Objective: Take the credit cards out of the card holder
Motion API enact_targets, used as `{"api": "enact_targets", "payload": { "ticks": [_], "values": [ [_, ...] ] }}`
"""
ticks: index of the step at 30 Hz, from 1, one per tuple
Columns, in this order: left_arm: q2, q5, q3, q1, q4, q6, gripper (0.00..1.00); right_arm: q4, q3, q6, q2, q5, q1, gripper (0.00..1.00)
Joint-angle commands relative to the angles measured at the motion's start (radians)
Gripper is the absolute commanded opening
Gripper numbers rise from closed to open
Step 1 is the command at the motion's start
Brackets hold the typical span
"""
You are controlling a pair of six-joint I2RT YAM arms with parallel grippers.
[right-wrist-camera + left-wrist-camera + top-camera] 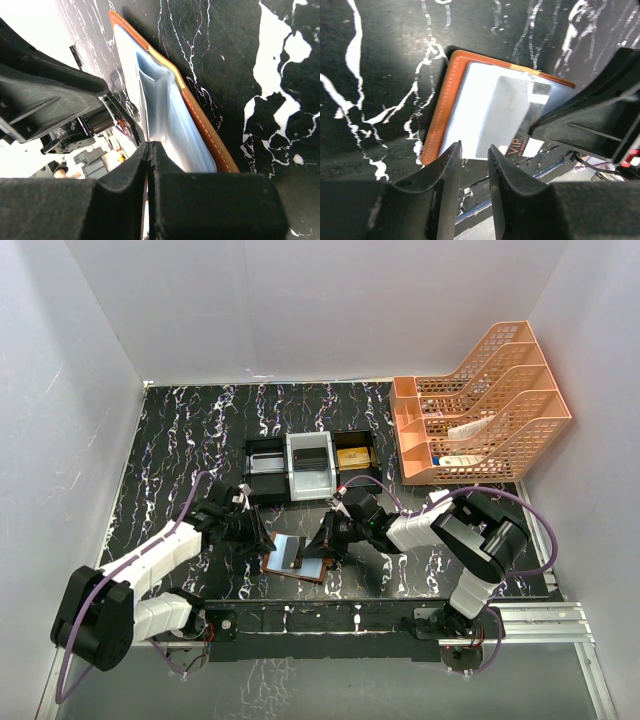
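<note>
counter (180,440): black slab with white marble-like veining, matt; carries everything below
card holder (312,572): lies spread flat near the near edge of the counter, at its middle, between the two sets of fingers; flat book-shaped folder; orange-brown leather rim with a stitched border; pale grey-blue, smooth, slightly glossy pockets inside; in the right wrist view one pocket mouth gapes upward
credit card (507,117): thin, flat, dark rectangle with a sheen, lying on the holder's inner face; its near corner juts past the holder's edge; the letters "VIP" show on that corner
left fingers (262,538): black, hard, wedge-shaped; at the holder's left edge; parted by a narrow gap with nothing between them; released
right fingers (150,155): black, pressed together with no gap; at the card's right edge, tips just beside the raised pocket; clenched; cannot tell whether a card edge is pinched between them
tray (250,475): far of the holder, well apart; low rectangular box, black walls, a white middle compartment
gold block (352,456): small, in the tray's right compartment
file rack (480,410): far right corner; salmon-orange plastic mesh, stepped tiers
</note>
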Motion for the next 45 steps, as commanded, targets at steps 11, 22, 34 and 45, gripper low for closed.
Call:
{"api": "enact_targets", "payload": {
  "ticks": [11, 22, 34, 45],
  "values": [
    [0.105, 0.054, 0.044, -0.089, 0.121, 0.050, 0.15, 0.008, 0.022, -0.030, 0.002, -0.018, -0.006, 0.00],
    [0.242, -0.012, 0.015, -0.095, 0.087, 0.051, 0.05, 0.023, 0.046, -0.020, 0.016, -0.015, -0.006, 0.00],
    [0.243, -0.018, -0.015, -0.095, 0.086, 0.037, 0.03, 0.081, 0.068, 0.013, 0.088, -0.019, -0.006, 0.18],
    [0.234, -0.028, 0.011, -0.095, 0.056, 0.049, 0.03, 0.046, 0.056, -0.023, 0.079, -0.030, -0.013, 0.00]
  ]
}}
